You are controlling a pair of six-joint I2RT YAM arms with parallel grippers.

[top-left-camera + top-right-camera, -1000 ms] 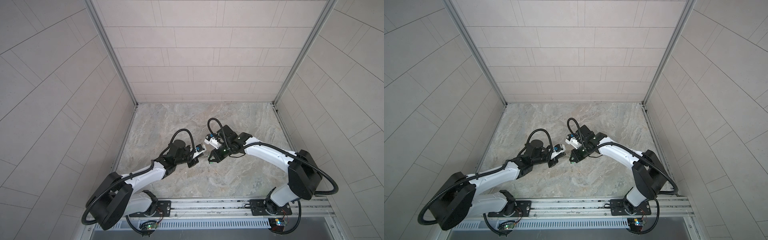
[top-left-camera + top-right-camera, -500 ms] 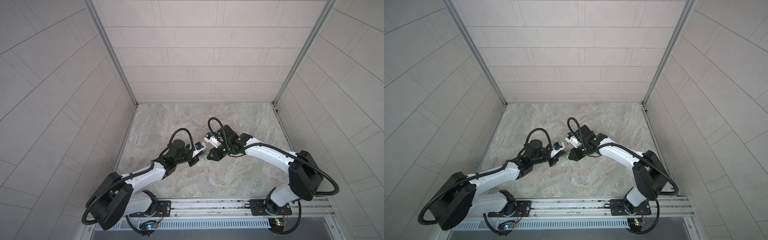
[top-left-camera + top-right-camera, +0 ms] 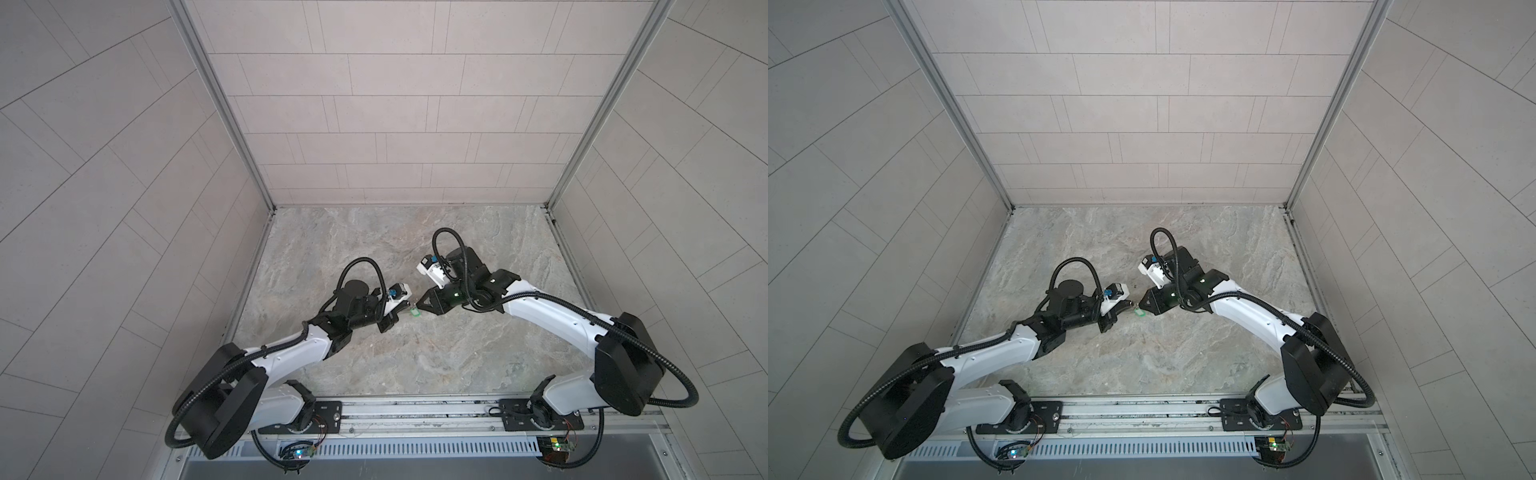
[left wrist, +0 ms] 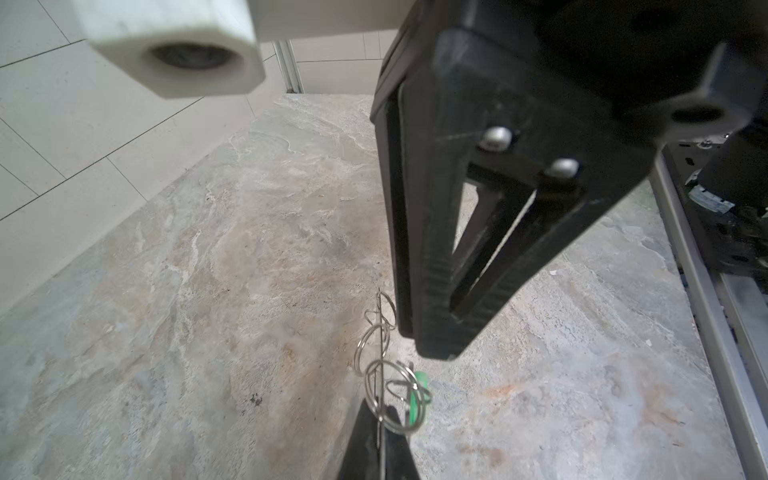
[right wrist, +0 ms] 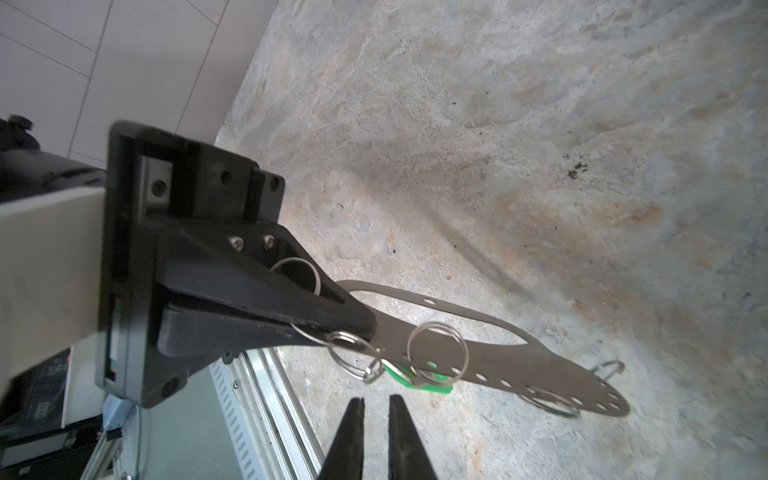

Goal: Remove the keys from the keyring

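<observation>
The keyring (image 5: 498, 357) is a flat grey slotted plate with several silver wire loops (image 5: 438, 349) along one edge, held above the table. My left gripper (image 5: 365, 328) is shut on one end of it. In the left wrist view the keyring (image 4: 379, 361) shows edge-on, rising from my left gripper (image 4: 378, 411). A small green key (image 5: 432, 380) hangs from a loop under the plate. My right gripper (image 5: 376, 401) points at the key from just short of it, jaws narrowly open and empty. In both top views the key (image 3: 414, 311) (image 3: 1139, 313) sits between the two grippers.
The marble tabletop (image 3: 415, 361) is boxed in by tiled walls (image 3: 374, 124) on three sides. A metal rail (image 3: 415, 411) carrying both arm bases runs along the front edge. The right wrist camera housing (image 4: 174, 50) hangs close over the left gripper.
My right gripper has moved a little right and back, away from the left gripper and the keyring, and its jaws have parted slightly. The left arm has held still with the keyring.
</observation>
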